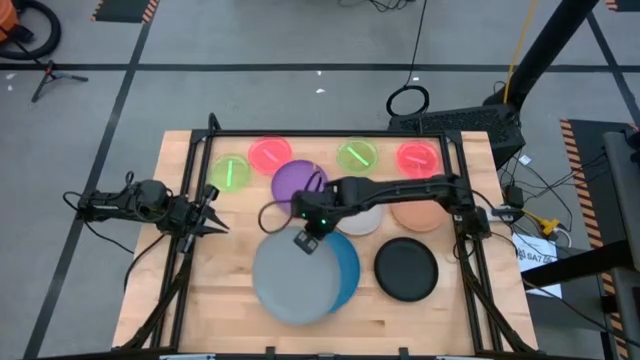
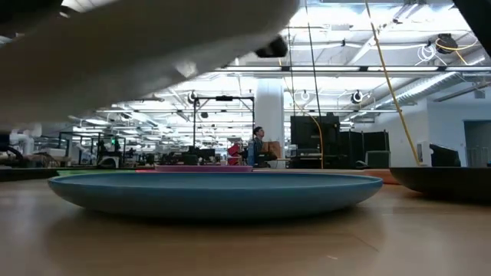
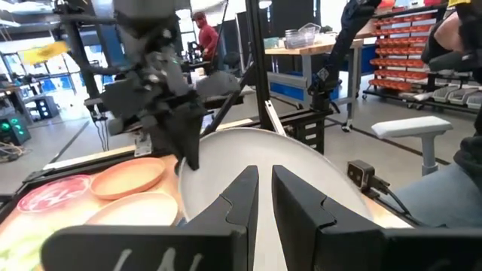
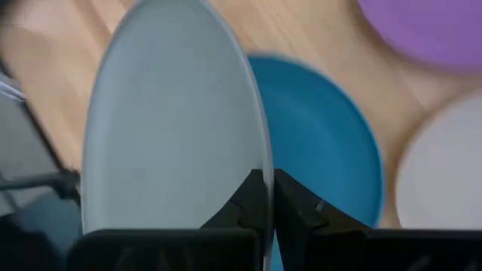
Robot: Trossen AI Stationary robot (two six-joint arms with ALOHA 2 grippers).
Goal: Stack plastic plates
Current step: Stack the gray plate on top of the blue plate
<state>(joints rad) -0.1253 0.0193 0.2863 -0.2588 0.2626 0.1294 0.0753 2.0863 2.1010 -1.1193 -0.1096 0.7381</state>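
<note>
Grey plastic fills the middle of the table: a large grey plate (image 1: 292, 283) is gripped at its rim by the right gripper (image 1: 309, 237), whose fingers (image 4: 254, 197) are pinched shut on the edge, and it is held above the large blue plate (image 1: 349, 268), covering most of it. The blue plate is seen lying flat on the wooden table (image 1: 220, 290), with nothing resting in it. To the right of it lies a black plate (image 1: 406, 269). Farther back, a purple plate (image 1: 298, 181), a white plate (image 1: 362, 218) and a tan-orange plate (image 1: 421, 214) are partly crossed by the right arm. Along the far edge are set a green plate (image 1: 229, 172), a red-pink plate (image 1: 269, 154), a second green plate (image 1: 357, 155) and a second red-pink plate (image 1: 418, 156). The left gripper (image 1: 213, 224) is parked at the table's left edge, its fingers (image 3: 242, 197) slightly parted and holding nothing.
</note>
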